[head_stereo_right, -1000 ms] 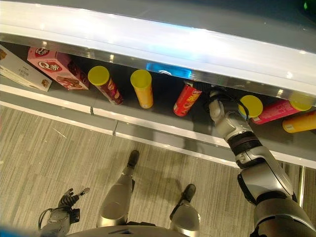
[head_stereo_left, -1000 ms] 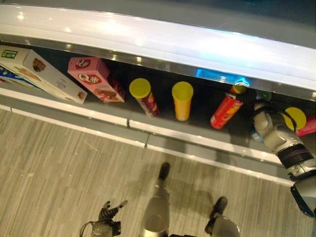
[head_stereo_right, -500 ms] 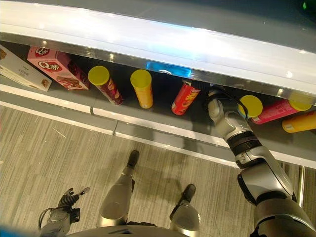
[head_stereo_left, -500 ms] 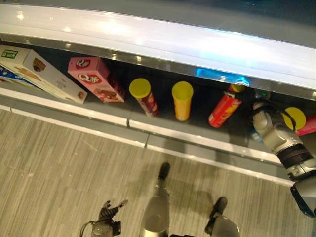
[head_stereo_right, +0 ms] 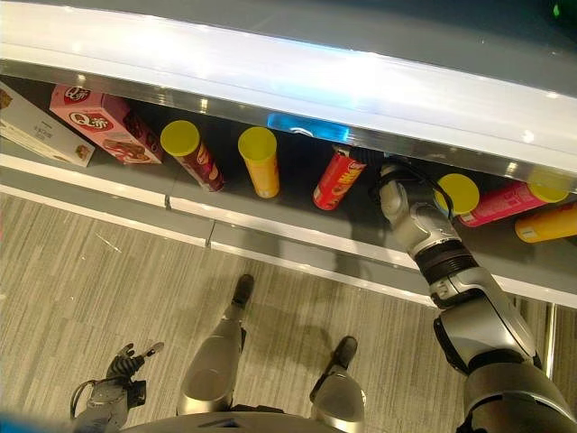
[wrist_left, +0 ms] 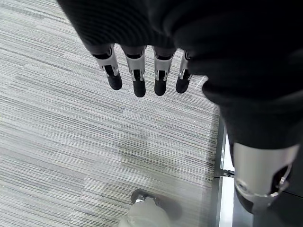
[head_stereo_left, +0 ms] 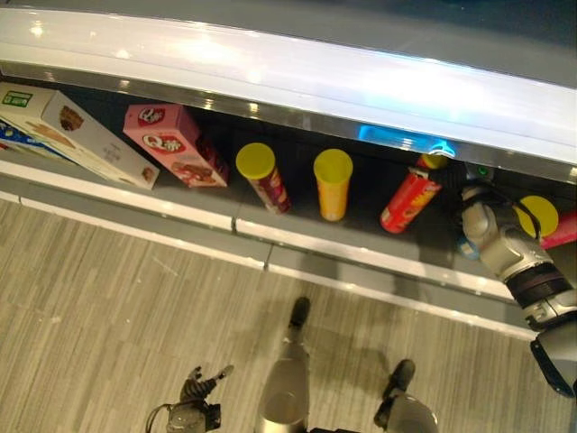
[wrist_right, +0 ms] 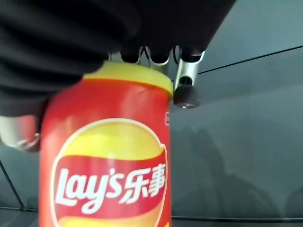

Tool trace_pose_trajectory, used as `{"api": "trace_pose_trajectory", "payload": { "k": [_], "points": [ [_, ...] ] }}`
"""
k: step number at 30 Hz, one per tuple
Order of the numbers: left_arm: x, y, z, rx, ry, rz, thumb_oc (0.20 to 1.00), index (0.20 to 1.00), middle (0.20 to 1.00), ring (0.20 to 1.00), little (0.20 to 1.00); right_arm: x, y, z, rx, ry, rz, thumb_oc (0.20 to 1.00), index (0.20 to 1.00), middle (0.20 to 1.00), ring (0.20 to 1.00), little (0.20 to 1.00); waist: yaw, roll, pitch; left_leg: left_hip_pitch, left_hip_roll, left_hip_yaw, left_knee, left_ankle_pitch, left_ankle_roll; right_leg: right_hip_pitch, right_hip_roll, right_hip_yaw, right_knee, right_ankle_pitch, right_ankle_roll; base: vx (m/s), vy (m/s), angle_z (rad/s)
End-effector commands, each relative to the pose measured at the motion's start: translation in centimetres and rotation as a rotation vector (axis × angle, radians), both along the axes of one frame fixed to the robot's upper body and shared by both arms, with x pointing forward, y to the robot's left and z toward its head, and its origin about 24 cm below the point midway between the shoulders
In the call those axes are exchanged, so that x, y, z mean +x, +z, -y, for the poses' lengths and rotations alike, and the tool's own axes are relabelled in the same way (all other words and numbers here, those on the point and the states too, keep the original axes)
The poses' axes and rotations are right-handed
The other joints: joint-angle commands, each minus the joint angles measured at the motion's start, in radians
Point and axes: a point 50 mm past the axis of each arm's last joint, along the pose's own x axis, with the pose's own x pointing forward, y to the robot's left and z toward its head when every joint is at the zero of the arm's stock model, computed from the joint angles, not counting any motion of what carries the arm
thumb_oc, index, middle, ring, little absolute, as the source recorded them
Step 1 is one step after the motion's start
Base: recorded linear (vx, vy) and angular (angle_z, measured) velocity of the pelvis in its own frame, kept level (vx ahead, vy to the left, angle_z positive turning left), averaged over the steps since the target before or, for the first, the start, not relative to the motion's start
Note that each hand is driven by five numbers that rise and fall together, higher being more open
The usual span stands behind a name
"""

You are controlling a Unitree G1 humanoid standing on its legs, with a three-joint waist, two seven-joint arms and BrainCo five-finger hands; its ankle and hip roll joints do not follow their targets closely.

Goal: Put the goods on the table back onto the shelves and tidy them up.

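Note:
A red chips can [head_stereo_left: 410, 200] with a yellow lid stands on the dark shelf [head_stereo_left: 361, 257], its lid end pointing up. My right hand [head_stereo_right: 398, 192] reaches in from the right and is at the can's top. In the right wrist view the red chips can [wrist_right: 111, 161] sits close up, with fingers [wrist_right: 184, 92] over its lid and the thumb at its side. My left hand [head_stereo_left: 200, 383] hangs low over the floor; its fingers [wrist_left: 138, 78] are straight and hold nothing.
Left of the red can stand a yellow can [head_stereo_left: 333, 185], a dark red can [head_stereo_left: 263, 178], a pink box [head_stereo_left: 171, 144] and white boxes [head_stereo_left: 72, 135]. To its right lie a yellow-lidded can [head_stereo_right: 458, 193], a pink can [head_stereo_right: 505, 203] and an orange can [head_stereo_right: 545, 223]. A white shelf board [head_stereo_left: 288, 72] overhangs everything.
The red can has shifted slightly to the left with my right hand on its top. The left hand has not moved.

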Motion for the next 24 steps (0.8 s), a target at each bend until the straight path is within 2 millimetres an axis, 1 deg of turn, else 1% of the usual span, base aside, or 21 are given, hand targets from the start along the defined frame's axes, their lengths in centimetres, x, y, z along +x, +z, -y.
{"api": "trace_pose_trajectory", "payload": {
  "k": [1, 24],
  "points": [
    [-1.13, 0.12, -1.47, 0.060, 0.001, -0.045, 1.000, 1.000, 1.000, 1.000, 1.000, -0.12, 2.36, -0.55, -0.031, 0.039, 0.116, 0.200, 0.200, 0.200, 0.200, 0.200, 0.006, -0.022, -0.040, 0.042, 0.096, 0.034, 0.114, -0.202, -0.008, -0.080, -0.101, 0.080, 0.169, -0.103, 0.011, 0.00, 0.000, 0.00],
    [-1.21, 0.09, -1.51, 0.062, 0.007, -0.049, 1.000, 1.000, 1.000, 1.000, 1.000, -0.28, 1.72, -0.78, -0.021, 0.053, 0.095, 0.200, 0.200, 0.200, 0.200, 0.200, 0.003, -0.023, -0.036, 0.037, 0.096, 0.033, 0.117, -0.201, -0.008, -0.086, -0.103, 0.079, 0.174, -0.102, 0.010, 0.00, 0.000, 0.00]
  ]
}}
